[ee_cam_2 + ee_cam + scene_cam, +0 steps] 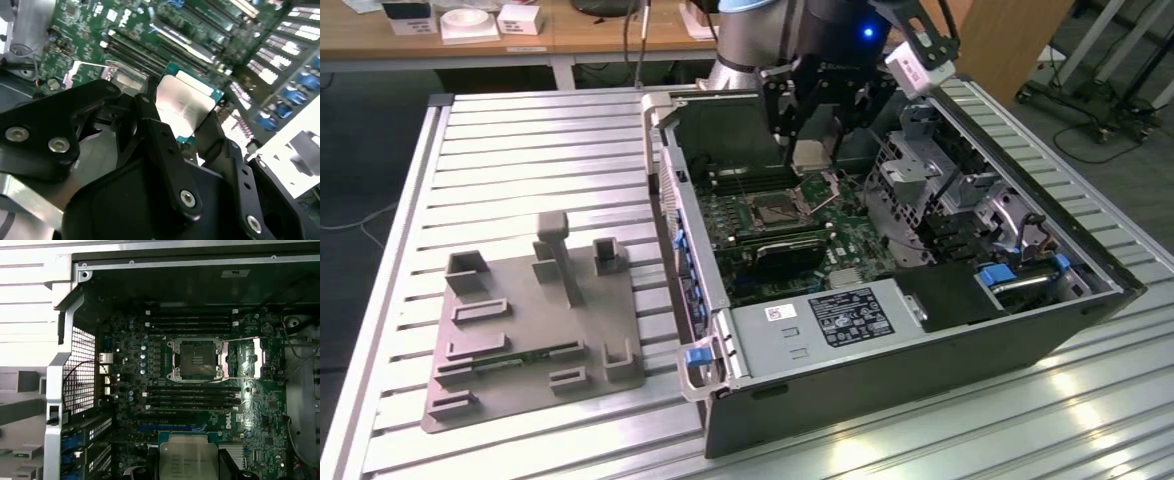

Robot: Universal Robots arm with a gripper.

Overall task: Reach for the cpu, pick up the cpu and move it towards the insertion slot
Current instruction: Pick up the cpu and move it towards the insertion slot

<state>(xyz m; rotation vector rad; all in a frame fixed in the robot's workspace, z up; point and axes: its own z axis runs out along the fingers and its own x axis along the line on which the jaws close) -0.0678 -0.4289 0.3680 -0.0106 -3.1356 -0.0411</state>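
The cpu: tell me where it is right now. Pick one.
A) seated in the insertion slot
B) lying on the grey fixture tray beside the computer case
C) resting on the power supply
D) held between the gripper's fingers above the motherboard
D: in the second wrist view the cpu sits clamped between the black fingers, with the green motherboard below, while the first wrist view shows the insertion slot unfilled.
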